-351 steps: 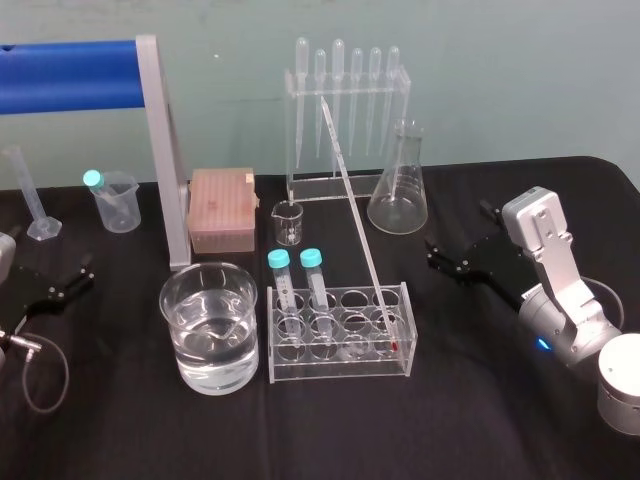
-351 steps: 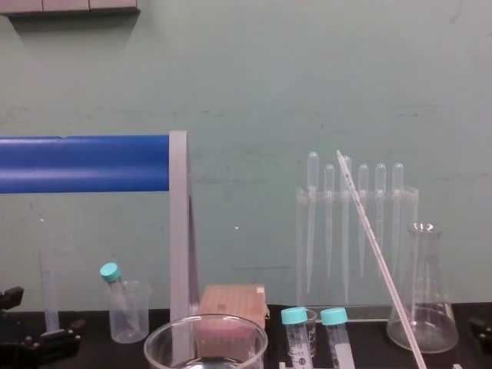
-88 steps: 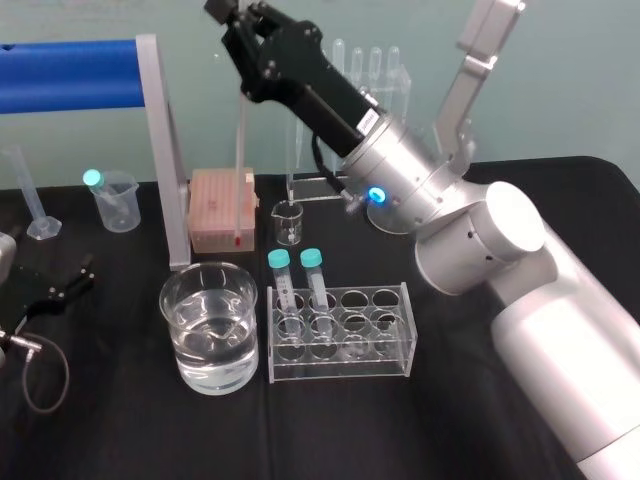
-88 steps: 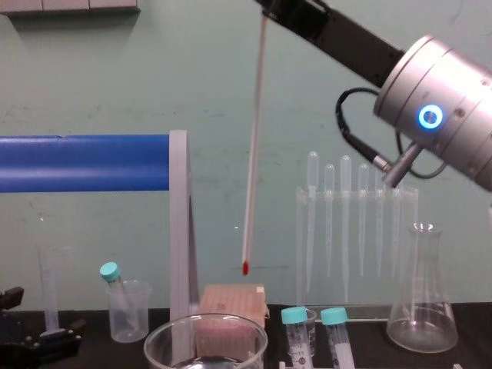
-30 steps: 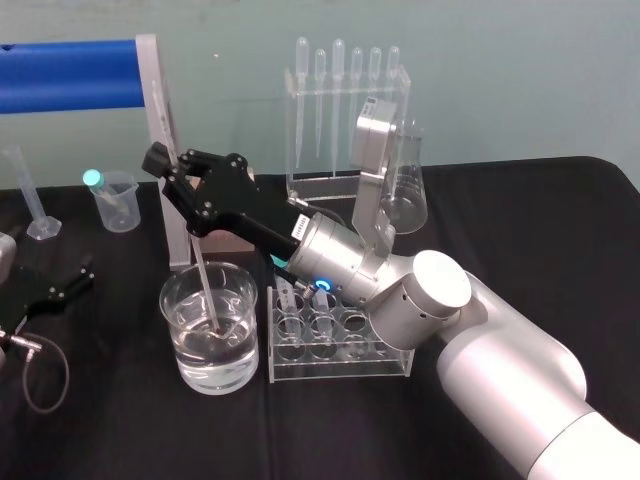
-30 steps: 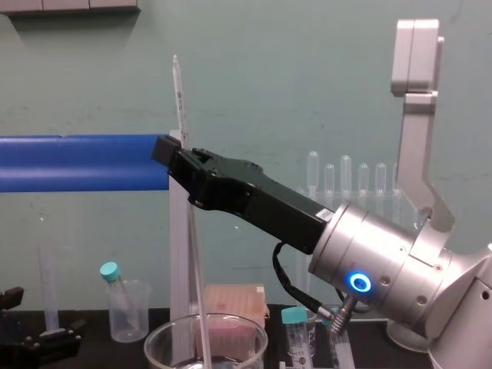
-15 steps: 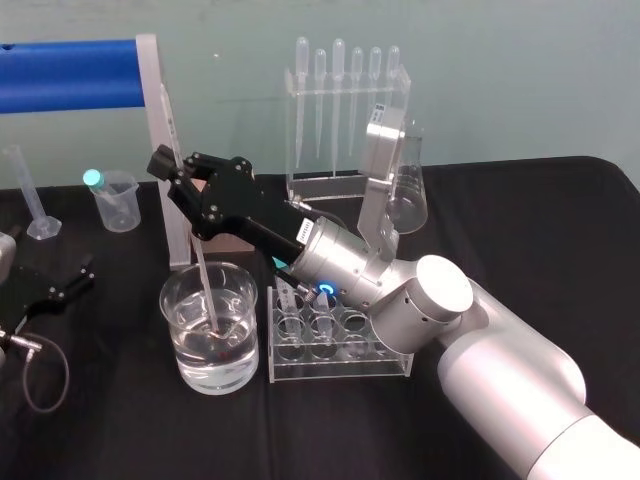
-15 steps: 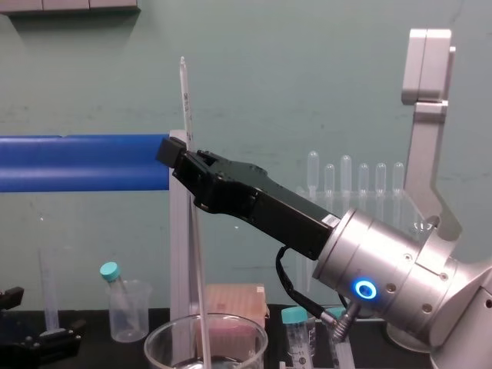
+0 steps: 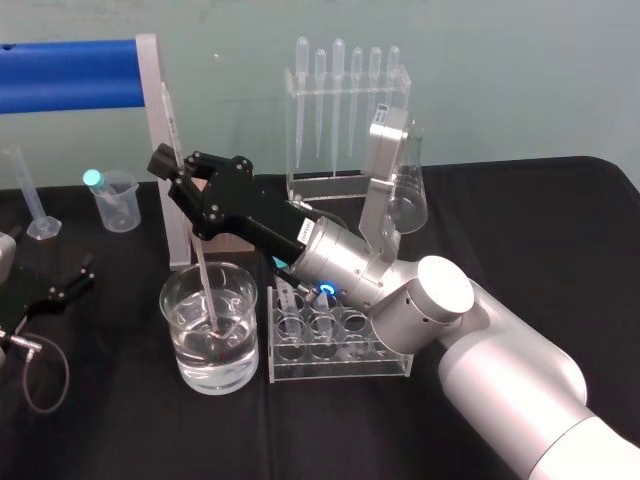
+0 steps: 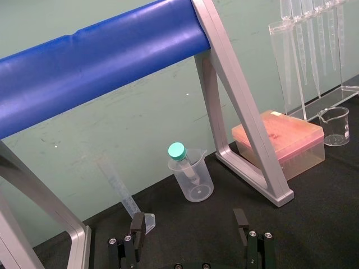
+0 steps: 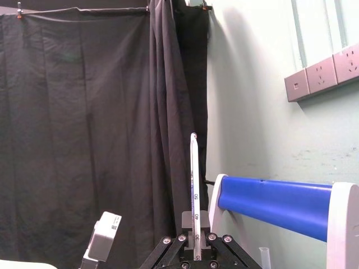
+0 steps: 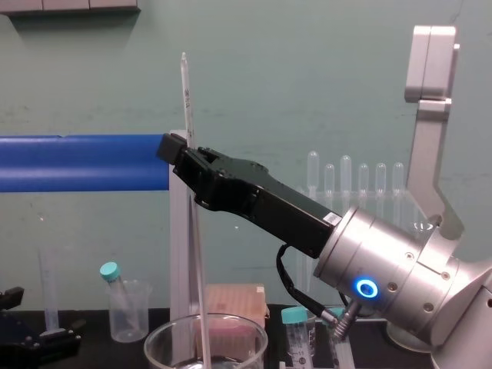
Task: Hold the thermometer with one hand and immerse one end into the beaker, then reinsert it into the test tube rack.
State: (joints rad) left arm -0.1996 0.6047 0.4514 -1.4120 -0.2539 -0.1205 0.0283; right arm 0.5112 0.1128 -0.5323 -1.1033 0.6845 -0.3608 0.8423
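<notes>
One end under water: in the head view our right gripper (image 9: 180,166) clamped the thermometer (image 9: 205,290) standing in the beaker (image 9: 190,372), beside the test tube rack (image 9: 340,366); we judged a straight, upright lift safest. Chest view cut off the beaker's base, hiding the bulb. Left wrist view showed our left gripper (image 10: 189,235) parked, fingers apart.

The head view looks down on the table (image 9: 130,430) from above; the chest view, low, looks level across the beaker (image 12: 157,336). Both share the blue bar (image 9: 65,75). The left wrist view sits low at left; the right looks along the thermometer (image 11: 194,185).
</notes>
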